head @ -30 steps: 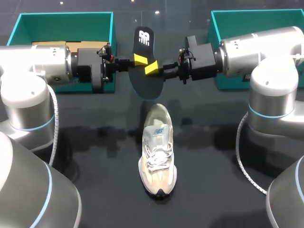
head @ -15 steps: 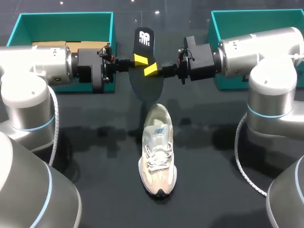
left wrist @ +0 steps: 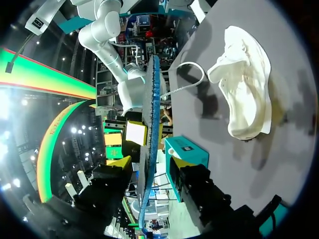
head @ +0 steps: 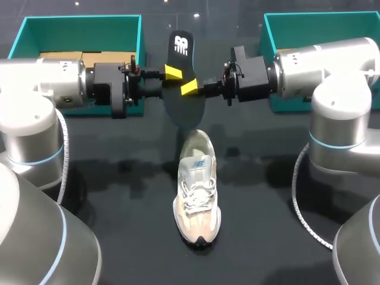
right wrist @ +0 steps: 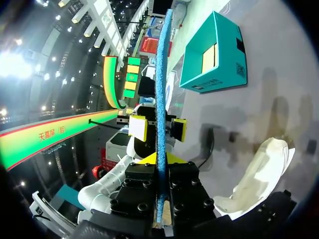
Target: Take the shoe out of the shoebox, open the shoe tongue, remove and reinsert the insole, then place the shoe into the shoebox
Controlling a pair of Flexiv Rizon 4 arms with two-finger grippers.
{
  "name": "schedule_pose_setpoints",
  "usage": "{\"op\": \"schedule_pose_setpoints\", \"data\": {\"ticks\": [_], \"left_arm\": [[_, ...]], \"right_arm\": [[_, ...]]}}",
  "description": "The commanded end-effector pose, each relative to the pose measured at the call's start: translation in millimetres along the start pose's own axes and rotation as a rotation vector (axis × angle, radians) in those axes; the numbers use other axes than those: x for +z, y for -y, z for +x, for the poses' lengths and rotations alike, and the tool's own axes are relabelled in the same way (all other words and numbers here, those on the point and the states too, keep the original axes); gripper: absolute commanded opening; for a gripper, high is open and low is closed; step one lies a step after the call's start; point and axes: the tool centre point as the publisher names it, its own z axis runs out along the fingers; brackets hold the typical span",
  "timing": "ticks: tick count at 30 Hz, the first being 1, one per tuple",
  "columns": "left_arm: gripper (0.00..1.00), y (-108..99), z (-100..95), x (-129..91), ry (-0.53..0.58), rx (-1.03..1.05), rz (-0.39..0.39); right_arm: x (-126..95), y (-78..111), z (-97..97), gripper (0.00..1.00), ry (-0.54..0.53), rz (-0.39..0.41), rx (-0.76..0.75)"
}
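**Progress.** The shoe [head: 198, 187] lies on the table [head: 119, 208], out of its box, toe at 6 o'clock. The insole [head: 181, 98] is out. Both steps are judged done; reinsertion and re-boxing remain.

**Grip.** The right gripper [head: 190, 86] is clamped on the insole, holding it roughly flat in the air at 12 o'clock from the shoe. The left gripper [head: 172, 73] straddles the insole, jaws wide and not touching.

**Clearance.** The left box [head: 35, 27] sits at 10 o'clock and the right box [head: 285, 21] at 2 o'clock, well apart. The path down to the shoe looks open.
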Motion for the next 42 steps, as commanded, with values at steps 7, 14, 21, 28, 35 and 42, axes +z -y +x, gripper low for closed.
{"op": "schedule_pose_setpoints", "data": {"ticks": [7,14,21,28,35,42], "left_arm": [[1.0,21.2,-2.1,-64.7,-0.134,-0.174,-0.009],[1.0,29.7,-0.6,-92.0,-0.419,-0.404,0.029],[1.0,31.6,0.0,-95.1,-0.495,-0.418,0.027],[1.0,31.6,0.0,-95.1,-0.495,-0.418,0.027],[1.0,47.5,15.8,-71.5,-0.584,-0.706,-0.036],[1.0,84.0,30.7,-63.5,-0.707,-1.023,-0.188]], "right_arm": [[-16.9,0.7,-6.6,0.0,0.012,-0.011,-0.022],[-23.1,-4.1,-10.7,0.0,0.032,-0.005,-0.069],[-24.0,-6.9,-13.5,0.0,0.045,-0.002,-0.089],[-24.0,-6.9,-13.5,0.0,0.045,-0.002,-0.089],[-39.2,-6.4,-21.9,0.0,0.099,-0.054,-0.144],[-59.8,-6.7,-29.8,0.0,0.1,-0.076,-0.279]]}}
